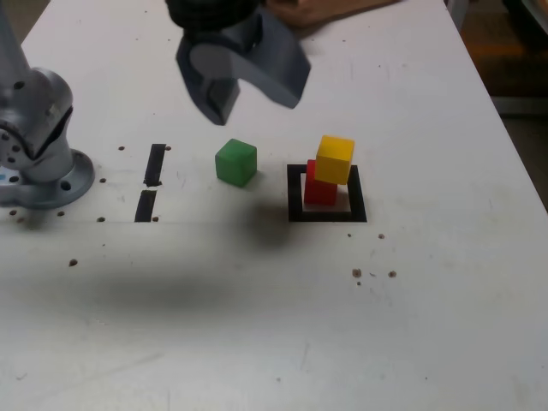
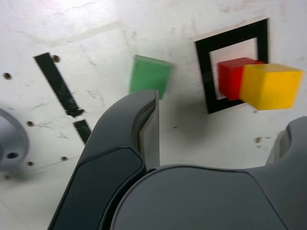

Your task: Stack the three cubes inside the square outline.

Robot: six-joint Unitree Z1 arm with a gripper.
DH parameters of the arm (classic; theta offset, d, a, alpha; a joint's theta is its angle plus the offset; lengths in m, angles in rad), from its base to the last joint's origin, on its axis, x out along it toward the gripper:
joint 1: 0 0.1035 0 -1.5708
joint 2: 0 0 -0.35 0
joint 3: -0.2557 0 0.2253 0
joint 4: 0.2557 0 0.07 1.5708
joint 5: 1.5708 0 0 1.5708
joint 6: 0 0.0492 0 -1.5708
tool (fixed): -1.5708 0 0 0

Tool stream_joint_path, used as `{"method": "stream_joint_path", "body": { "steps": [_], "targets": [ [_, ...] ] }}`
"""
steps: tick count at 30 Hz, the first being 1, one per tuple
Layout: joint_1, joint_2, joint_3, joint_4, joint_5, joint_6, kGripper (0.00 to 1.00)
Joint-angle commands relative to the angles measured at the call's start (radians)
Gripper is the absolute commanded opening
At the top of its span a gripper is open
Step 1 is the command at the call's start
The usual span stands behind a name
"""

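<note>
Grey and black, the pincer [image 1: 257, 101] hangs above the tabletop [image 1: 445, 300] ahead of you, its fingers reaching down from the exterior view's top. You have it released: the fingers stand wide apart with nothing between them. In the wrist view, one fingertip overlaps the edge of the green cube [image 1: 236, 163], though you cannot judge the height between them there.

Your green cube sits on the tabletop outside the square outline [image 1: 295, 195], between it and the two black tape strips [image 1: 155, 164]. You have bare surface around it, including a gap to the outline. Over in the outline, the red cube [image 1: 321, 190] rests on the white centre, nearer the exterior view's left side of the frame. The yellow cube [image 1: 335, 160] sits on top of it, shifted toward the exterior view's right, so you see the two misaligned. Past them, the tabletop's slanting edge lies well apart from the stack.

Being cubes, they give you no long axis. The green one is turned with a corner toward the exterior view's camera, showing two side faces; the red one presents a face, roughly squared to the outline. The yellow one is turned slightly, with a narrow side showing.
</note>
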Motion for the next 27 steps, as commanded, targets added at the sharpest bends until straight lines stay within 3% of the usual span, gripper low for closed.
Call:
{"method": "stream_joint_path", "body": {
  "steps": [1, 15, 27],
  "targets": [
    [0.002, -0.01, 0.015, 0.002, 0.005, 0.019, 0.93],
    [0.057, 0.045, 0.107, -0.016, 0.012, 0.227, 0.91],
    [0.123, 0.146, 0.172, -0.131, -0.021, 0.27, 0.91]
  ]
}}
